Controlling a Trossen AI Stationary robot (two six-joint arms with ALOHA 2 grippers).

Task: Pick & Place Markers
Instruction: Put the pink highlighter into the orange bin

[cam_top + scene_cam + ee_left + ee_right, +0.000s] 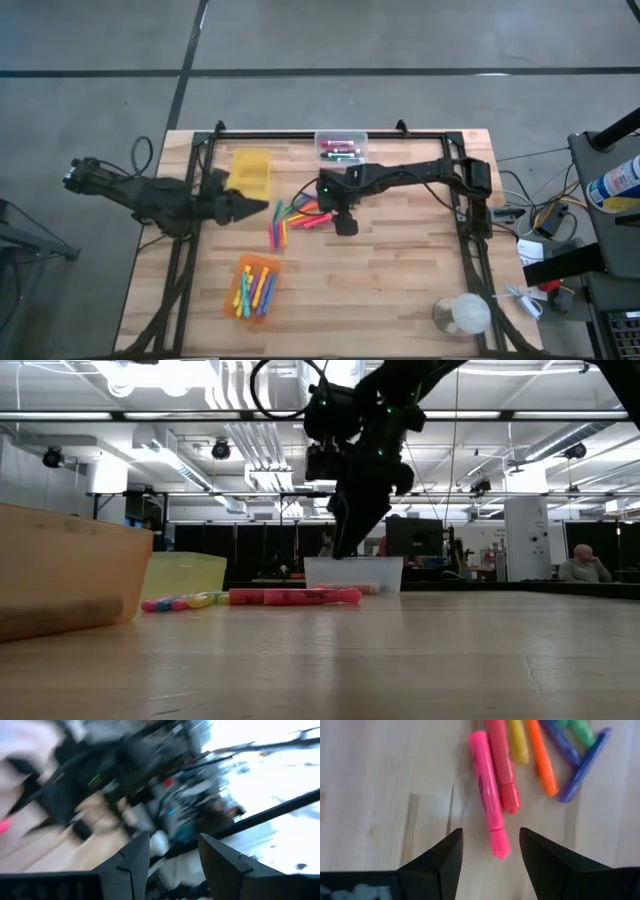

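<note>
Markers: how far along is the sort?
Done: several markers lie in the orange bin and some in the clear bin. In hand: nothing; the open right gripper hovers over a pink marker. Left: the loose pile. The left gripper waits, open.

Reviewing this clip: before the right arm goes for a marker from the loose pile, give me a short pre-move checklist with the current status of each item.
1. Right gripper open and empty: ok, nothing shows between its fingers.
2. Target in line: ok, the pink marker lies just ahead of the gap, its end toward the fingers.
3. Target free of neighbours: not ok, a red marker lies right alongside it; whether they touch, cannot tell.
4. Left gripper clear of the pile: ok, it hangs open by the yellow bin.
5. Drop spots reachable: ok, the orange bin and the clear bin lie uncovered.
6. Height above the table: cannot tell.
</note>
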